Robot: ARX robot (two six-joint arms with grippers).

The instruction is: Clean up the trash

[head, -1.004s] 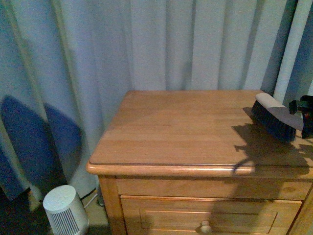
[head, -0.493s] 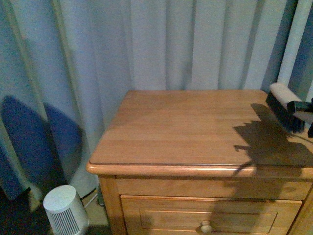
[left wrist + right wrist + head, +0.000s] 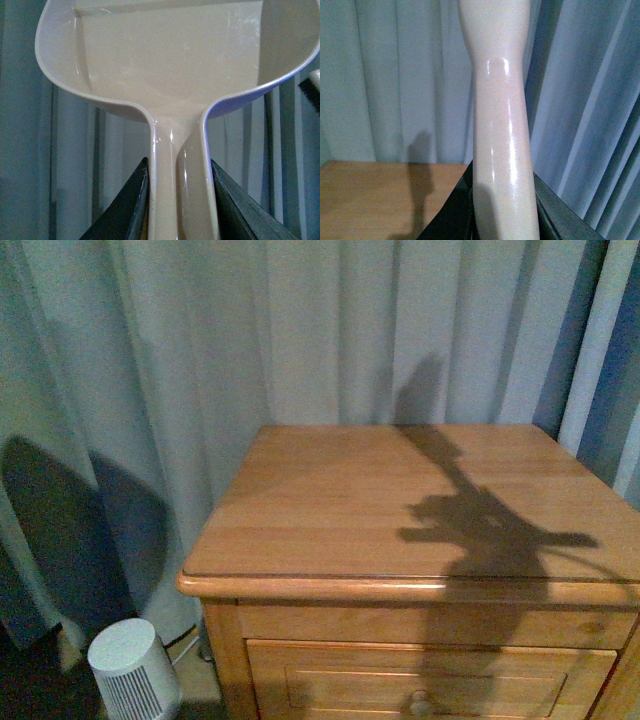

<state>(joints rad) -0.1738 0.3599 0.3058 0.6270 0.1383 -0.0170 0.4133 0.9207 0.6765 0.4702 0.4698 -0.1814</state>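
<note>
No trash shows in any view. In the left wrist view my left gripper (image 3: pixel 179 200) is shut on the handle of the beige dustpan (image 3: pixel 170 60), whose pan looks bare inside and is held up before the curtain. A dark sliver of the brush's bristles (image 3: pixel 311 92) shows at that view's edge. In the right wrist view my right gripper (image 3: pixel 502 210) is shut on the cream handle of the brush (image 3: pixel 500 125); its head is out of frame. Neither arm appears in the front view; only their shadow (image 3: pixel 480 525) lies on the wooden nightstand (image 3: pixel 330 510).
A pale pleated curtain (image 3: pixel 300 330) hangs behind and to the left of the nightstand. A drawer with a round knob (image 3: pixel 420 702) sits under the top. A small white round appliance (image 3: pixel 130 665) stands on the floor at the lower left.
The brush and right gripper, seen at the nightstand's right edge a second ago, have moved out of the front view. A larger arm shadow now falls across the top.
</note>
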